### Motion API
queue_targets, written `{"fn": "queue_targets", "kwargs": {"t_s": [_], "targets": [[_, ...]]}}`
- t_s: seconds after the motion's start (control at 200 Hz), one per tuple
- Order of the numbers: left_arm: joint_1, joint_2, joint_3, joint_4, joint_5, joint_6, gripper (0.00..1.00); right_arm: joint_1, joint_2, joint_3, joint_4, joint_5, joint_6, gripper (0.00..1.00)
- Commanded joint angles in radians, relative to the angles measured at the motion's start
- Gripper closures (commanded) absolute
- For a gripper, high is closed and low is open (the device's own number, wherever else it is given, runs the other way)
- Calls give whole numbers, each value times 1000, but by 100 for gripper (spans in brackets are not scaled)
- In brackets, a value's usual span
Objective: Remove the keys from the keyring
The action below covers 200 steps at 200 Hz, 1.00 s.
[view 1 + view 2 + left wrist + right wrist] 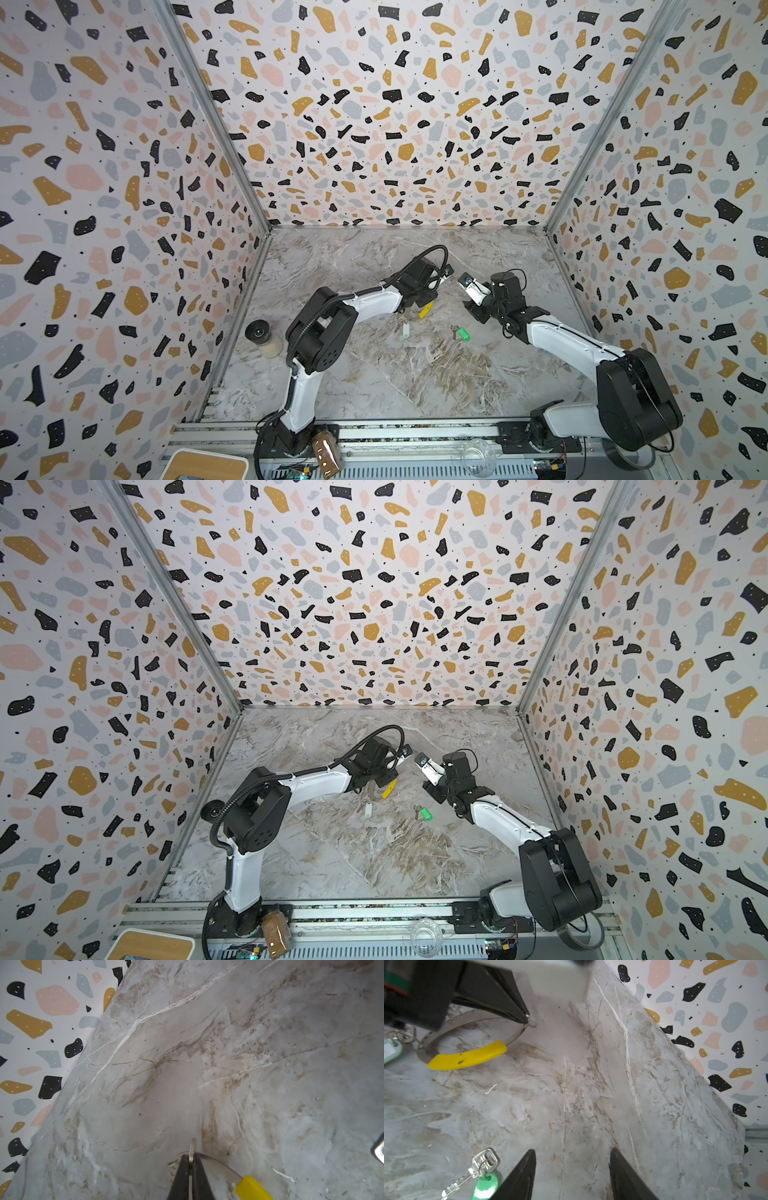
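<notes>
**Both top views.** The tabletop (374, 374) is a grey-beige marble print, veined, walled by terrazzo-patterned panels. Just right of frame centre, the left tool (411, 308) points down at the keyring (424, 310). The pale-tagged key (406, 331) lies directly below it. The green-tagged key (424, 813) lies further right, apart from the hoop, and the right tool (476, 312) is near it.

**Left wrist view.** The left tool's black tapered fingers (180, 1178) stand narrow, pinching the keyring's flat steel band. A glossy yellow sleeve (253, 1188) covers one arc.

**Right wrist view.** The right tool (573, 1176) stands wide and empty. Beside one finger, flat on the marble, lies the silvery green-tagged key with its oblong tag. The hoop's rim is perforated. Small wire rings lead from the hoop toward the mint tag; whether that key is still threaded cannot be told.
</notes>
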Motion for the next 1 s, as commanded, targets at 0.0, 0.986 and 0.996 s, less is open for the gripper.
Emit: {"fn": "queue_targets", "kwargs": {"t_s": [0.0,0.986,0.996], "targets": [[8,9,32,54,41,-50,83,-11,-25,31,-11,12,69,41],[318,-667,-599,358,230,-629,53,391,446,441,-123,-30,804,37],[319,-667,-598,353,233,-626,53,391,452,447,-121,-31,810,37]]}}
